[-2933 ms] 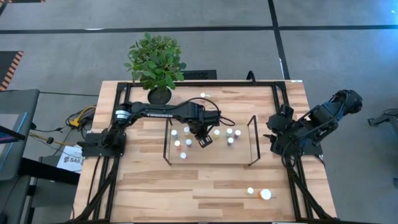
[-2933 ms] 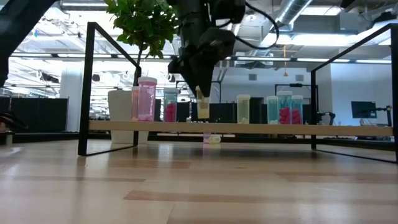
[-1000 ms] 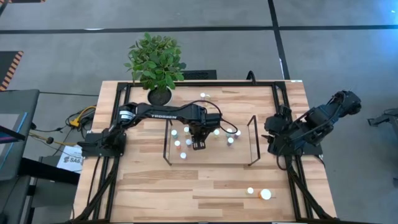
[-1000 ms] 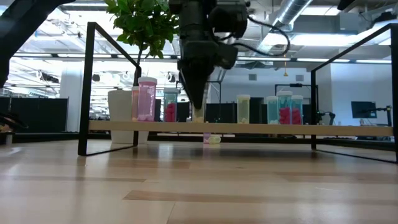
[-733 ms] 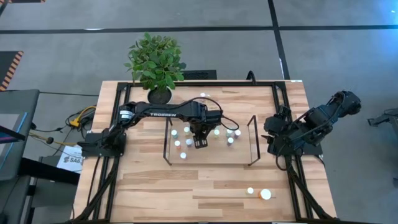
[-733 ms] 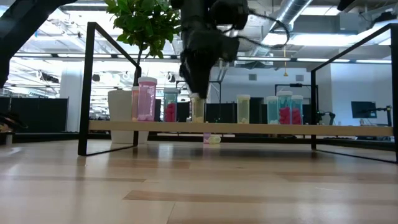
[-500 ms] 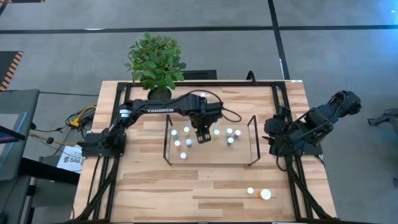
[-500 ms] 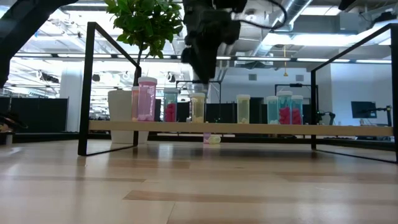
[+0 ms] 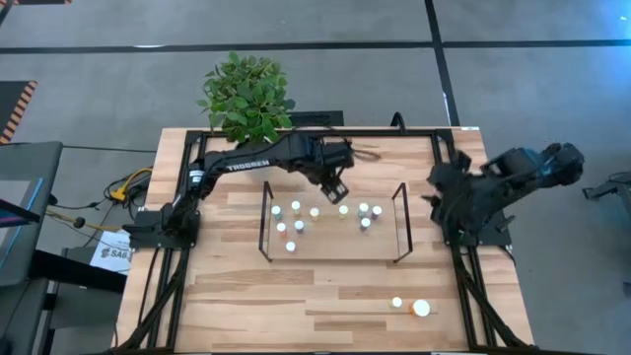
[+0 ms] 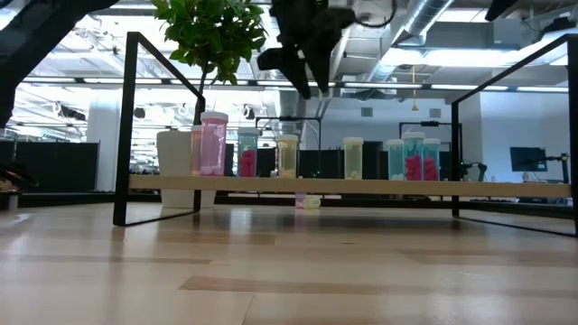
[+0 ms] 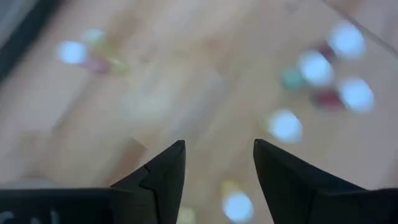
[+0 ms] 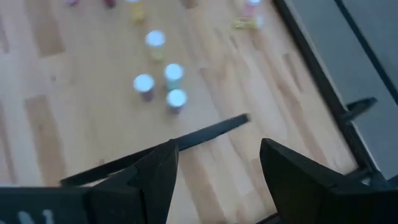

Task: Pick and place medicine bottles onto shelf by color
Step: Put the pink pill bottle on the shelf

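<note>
Left claw (image 9: 338, 187) lifted, open, empty

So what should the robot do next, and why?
Probably send the right gripper, open and empty, toward the two bottles standing near the table's front edge. They are not on the shelf yet, and the left gripper is empty above the shelf.
</note>
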